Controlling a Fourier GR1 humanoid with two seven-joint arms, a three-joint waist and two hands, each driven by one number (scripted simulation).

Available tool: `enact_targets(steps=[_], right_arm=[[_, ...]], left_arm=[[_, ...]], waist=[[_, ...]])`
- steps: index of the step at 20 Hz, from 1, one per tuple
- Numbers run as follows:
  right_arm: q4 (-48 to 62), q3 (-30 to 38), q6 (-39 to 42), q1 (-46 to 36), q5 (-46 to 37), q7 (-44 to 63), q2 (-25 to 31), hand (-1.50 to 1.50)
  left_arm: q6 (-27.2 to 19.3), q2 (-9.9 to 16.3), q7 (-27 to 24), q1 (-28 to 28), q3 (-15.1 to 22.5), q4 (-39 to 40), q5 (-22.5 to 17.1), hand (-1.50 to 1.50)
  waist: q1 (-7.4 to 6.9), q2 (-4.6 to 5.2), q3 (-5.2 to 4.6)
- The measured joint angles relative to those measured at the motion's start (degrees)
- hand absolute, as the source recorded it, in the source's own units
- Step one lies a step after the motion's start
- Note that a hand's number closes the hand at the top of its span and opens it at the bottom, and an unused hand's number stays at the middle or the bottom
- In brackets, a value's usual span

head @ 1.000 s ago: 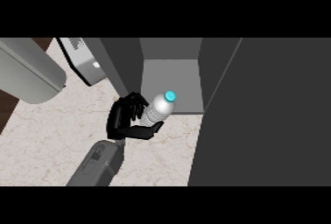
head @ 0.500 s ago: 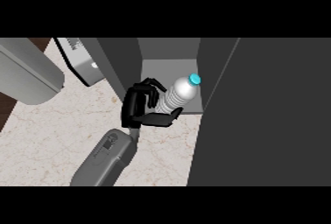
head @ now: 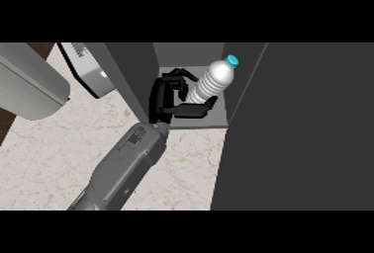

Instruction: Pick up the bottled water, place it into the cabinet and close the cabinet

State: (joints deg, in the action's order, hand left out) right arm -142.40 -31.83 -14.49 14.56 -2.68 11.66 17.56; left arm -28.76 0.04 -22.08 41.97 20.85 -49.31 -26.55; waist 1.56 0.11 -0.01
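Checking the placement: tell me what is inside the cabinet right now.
Inside the cabinet are the bottled water, tilted, and the hand curled round it. The open door stands clear of the compartment's right side, so anything there can be seen.

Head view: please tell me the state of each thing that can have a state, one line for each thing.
Bottled water: capped, tilted, inside the cabinet opening, held.
Cabinet: open, door swung out at the right.
Left robot hand: shut on the bottled water, reaching into the cabinet.
Right robot hand: not in view.
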Motion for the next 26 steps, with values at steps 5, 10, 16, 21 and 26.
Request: enact_targets(steps=[5,10,16,21,26], right_arm=[[-0.4,0.0,0.1,0.3,0.4,0.2,0.2,-1.5],[-0.4,1.5,1.2,1.1,0.9,-0.8,1.0,-1.5],[-0.1,1.9,2.3,2.7,1.4,-2.8,1.2,-1.5],[-0.1,2.9,3.5,2.6,2.0,-3.6,1.4,-1.5],[0.1,3.2,4.4,3.4,2.4,-4.9,1.4,-1.5]], left_arm=[[-2.4,0.0,-2.5,3.7,-0.3,7.1,-3.8,1.5],[-4.1,0.0,-5.0,7.8,-1.4,15.0,-5.2,1.5],[-6.7,0.0,-9.1,12.3,-2.6,24.3,-5.6,1.5],[-7.6,0.0,-11.5,15.5,-3.6,29.7,-6.2,1.5],[-8.2,0.3,-12.3,19.5,-4.0,35.8,-4.6,-1.5]], waist=[[0.55,0.13,-0.01],[0.87,0.24,0.0],[1.56,0.48,0.0],[2.06,0.69,-0.01],[2.3,0.9,-0.01]])
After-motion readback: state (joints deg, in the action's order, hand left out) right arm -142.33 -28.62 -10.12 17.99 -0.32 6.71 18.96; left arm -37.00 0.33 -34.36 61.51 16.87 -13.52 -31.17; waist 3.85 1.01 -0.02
